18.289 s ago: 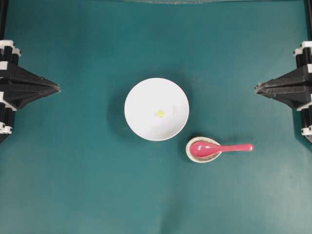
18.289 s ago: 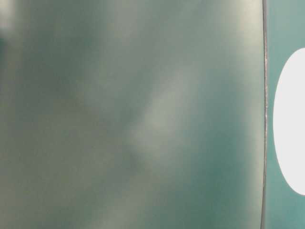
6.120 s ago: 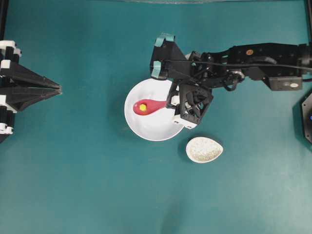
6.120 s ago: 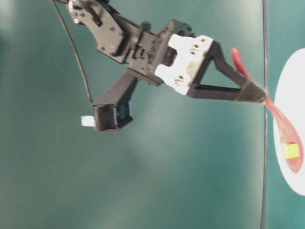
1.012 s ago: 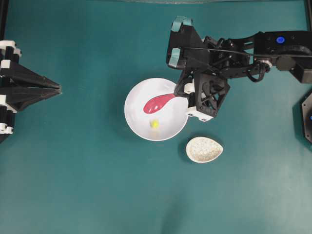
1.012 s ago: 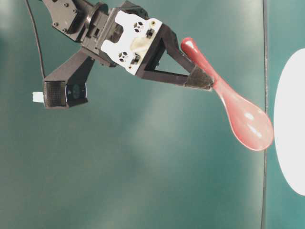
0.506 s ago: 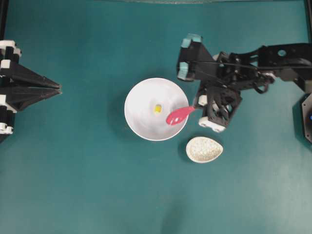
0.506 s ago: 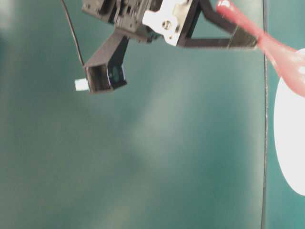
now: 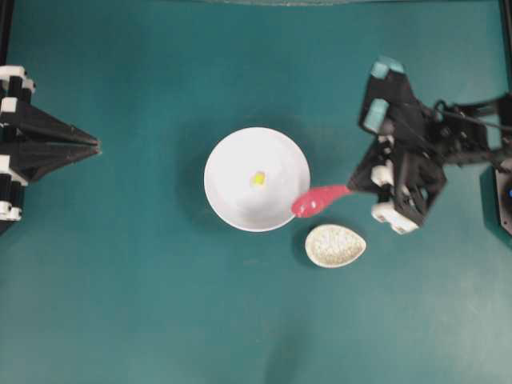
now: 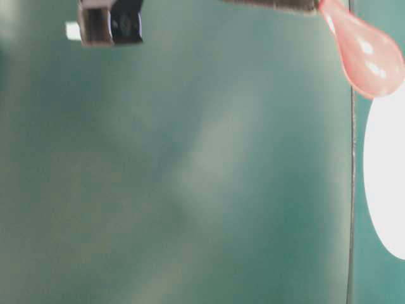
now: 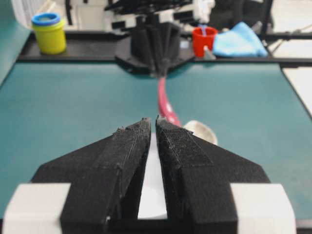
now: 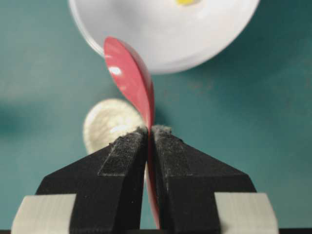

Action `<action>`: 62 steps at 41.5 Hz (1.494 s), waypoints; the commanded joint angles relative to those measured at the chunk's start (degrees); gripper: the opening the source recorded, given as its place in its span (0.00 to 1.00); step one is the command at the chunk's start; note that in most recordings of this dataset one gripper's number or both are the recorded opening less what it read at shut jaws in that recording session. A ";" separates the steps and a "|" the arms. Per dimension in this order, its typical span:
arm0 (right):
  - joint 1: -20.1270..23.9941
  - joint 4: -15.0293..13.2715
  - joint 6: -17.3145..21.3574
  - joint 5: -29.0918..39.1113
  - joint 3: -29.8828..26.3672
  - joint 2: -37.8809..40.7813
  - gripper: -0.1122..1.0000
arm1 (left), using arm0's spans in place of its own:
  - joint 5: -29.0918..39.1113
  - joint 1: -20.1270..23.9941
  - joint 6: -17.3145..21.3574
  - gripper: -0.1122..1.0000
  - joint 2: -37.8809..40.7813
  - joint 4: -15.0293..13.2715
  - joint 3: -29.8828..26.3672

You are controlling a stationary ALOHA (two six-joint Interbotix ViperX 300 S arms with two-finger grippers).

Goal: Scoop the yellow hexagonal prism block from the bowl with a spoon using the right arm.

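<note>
Overhead view first: the green tabletop (image 9: pixel 144 304) fills nearly everything, a flat matte teal mat with no clutter around the work area. At its right side the right arm (image 9: pixel 448 140) reaches in from the edge, black with white fittings and teal tape patches; the left arm (image 9: pixel 32 148) sits parked at the far left, its left gripper (image 11: pixel 152 127) pointing across the table with the jaws drawn nearly together and nothing between them.

Next in size is the bowl (image 9: pixel 228 196), glossy white and round, near the middle of the mat. The yellow hexagonal prism block (image 9: pixel 258 178) lies inside it, on the bowl's floor a little above centre, so the block is not in the scoop.

Just off the bowl's lower right rim sits the speckled spoon rest (image 9: pixel 334 245), empty. It probably stands there so the spoon has a fixed place to be picked from and returned to.

The spoon (image 9: pixel 318 199) is pink-red. The right gripper (image 12: pixel 150 130) is clamped tight on its handle, pinching it edge-on, which tilts the scoop on its side. The scoop hangs just beside the bowl's rim, between bowl and rest, and carries nothing. A side-on grip like this gives a firm hold but leaves little level surface to cradle a small block.

Beyond the far table edge, the left wrist view shows a yellow tub (image 11: pixel 48 31), a red cup (image 11: pixel 204 40) and a blue cloth (image 11: pixel 240 40).
</note>
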 commanded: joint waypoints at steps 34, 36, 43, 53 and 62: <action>11.87 0.79 12.57 -25.75 18.98 -1.85 0.16 | -0.26 0.09 -0.70 0.22 0.26 0.18 -1.41; 11.87 0.88 12.66 -25.93 19.07 -1.76 0.16 | -0.26 0.09 -0.70 0.22 0.35 0.18 -1.49; 11.78 1.49 12.74 -26.02 18.72 -0.88 0.17 | -0.26 0.09 -0.70 0.22 0.35 0.18 -1.49; 11.87 1.49 12.74 -25.58 18.19 -0.44 0.28 | -0.26 0.09 -0.88 0.22 0.35 0.09 -1.49; 11.87 0.18 12.04 -24.96 17.40 -0.79 0.58 | -0.26 0.09 -0.97 0.22 0.35 0.18 -1.49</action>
